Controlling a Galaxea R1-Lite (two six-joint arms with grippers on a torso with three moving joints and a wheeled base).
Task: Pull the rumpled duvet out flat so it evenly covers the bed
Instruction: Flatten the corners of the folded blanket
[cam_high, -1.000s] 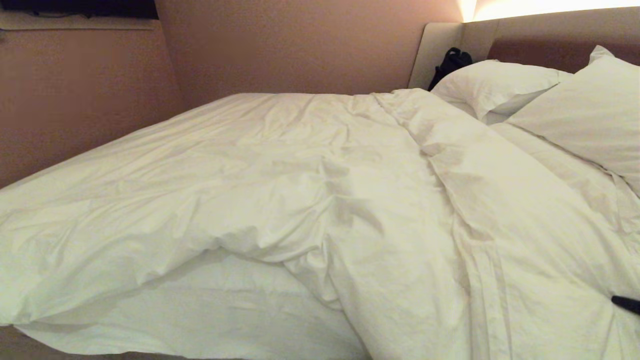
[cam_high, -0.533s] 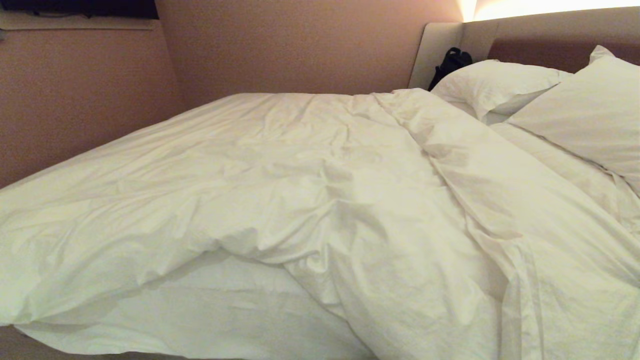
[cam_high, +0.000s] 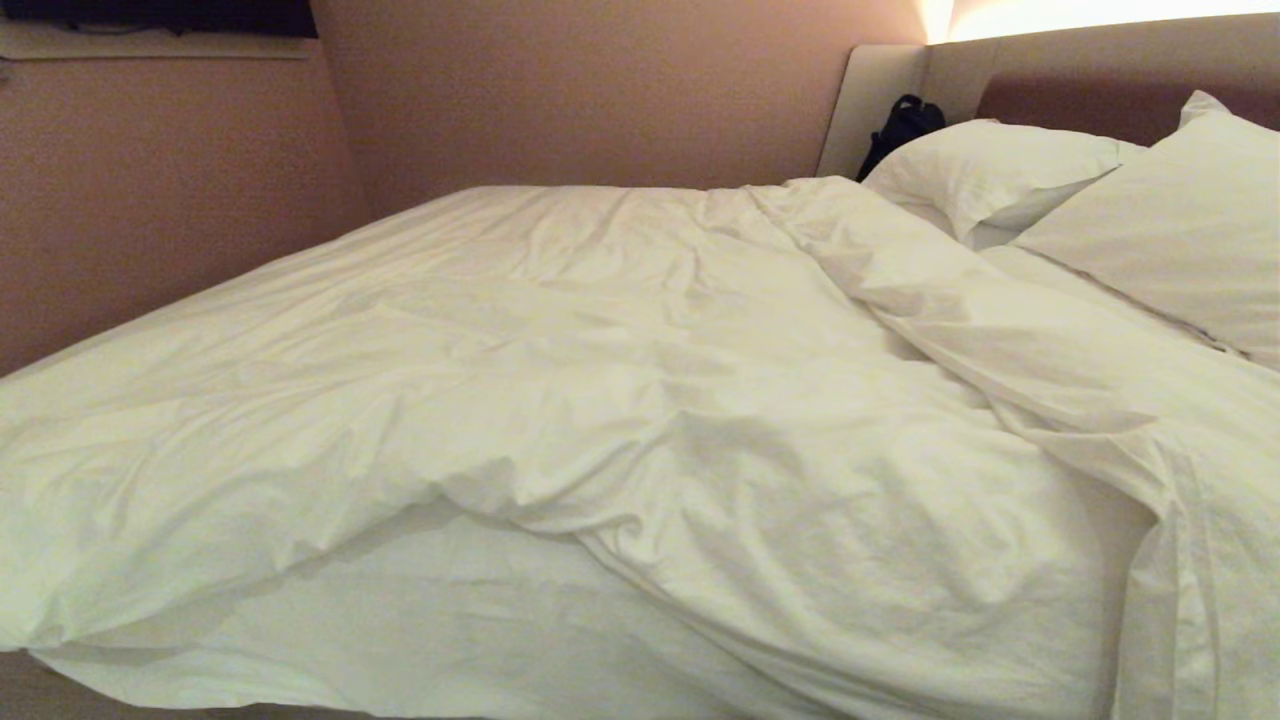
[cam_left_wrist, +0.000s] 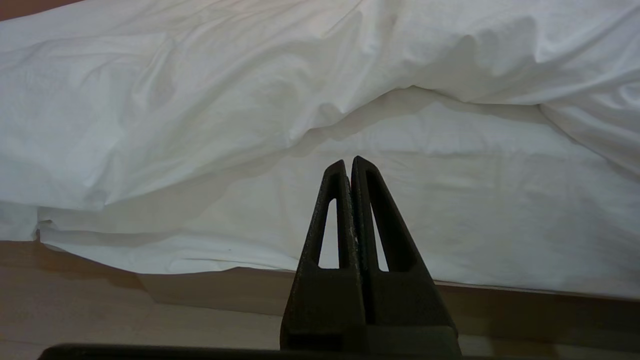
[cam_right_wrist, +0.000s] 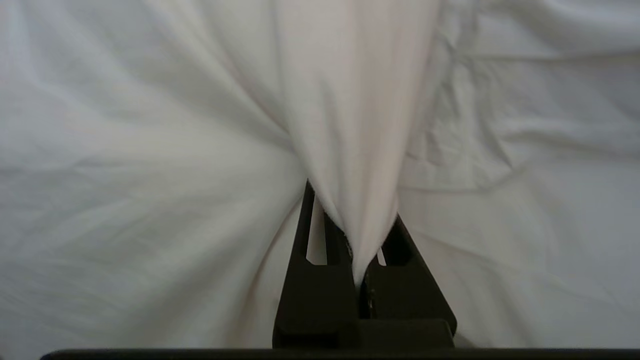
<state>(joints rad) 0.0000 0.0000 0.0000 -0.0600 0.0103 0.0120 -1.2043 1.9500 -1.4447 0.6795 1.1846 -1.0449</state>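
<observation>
From the head camera, no brand, label or writing can be read anywhere. The thick, puffy, creased white cotton duvet (cam_high: 620, 400) lies across the wide low bed (cam_high: 420, 620), soft and matte, broken into ridges and shallow hollows. Its near edge is lifted and bunched, leaving a strip of the smooth, taut white mattress sheet (cam_high: 400, 630) bare along the front. Toward the right a long fold runs diagonally from the headboard end down to the near right corner, where the cloth gathers into tight vertical pleats. Two plump white pillows (cam_high: 990, 170) lean against the padded beige-and-brown headboard (cam_high: 1090, 70), and a small black bag-like object (cam_high: 900, 125) sits at the headboard's far corner beside the plain pinkish wall (cam_high: 560, 90). Neither arm shows here.

In the left wrist view, the left gripper (cam_left_wrist: 351, 165), two dark, ribbed, tapered plastic fingers with slotted cut-outs, has its tips pressed together on nothing. It hangs off the bed's near side, apart from the cloth, with pale wood-look floor (cam_left_wrist: 100, 310) below and the duvet's overhanging edge above the bare sheet.

In the right wrist view, the right gripper (cam_right_wrist: 357, 260) is clamped on a pinch of the duvet, which rises from the fingers as a taut, smooth cone with creases fanning outward.
</observation>
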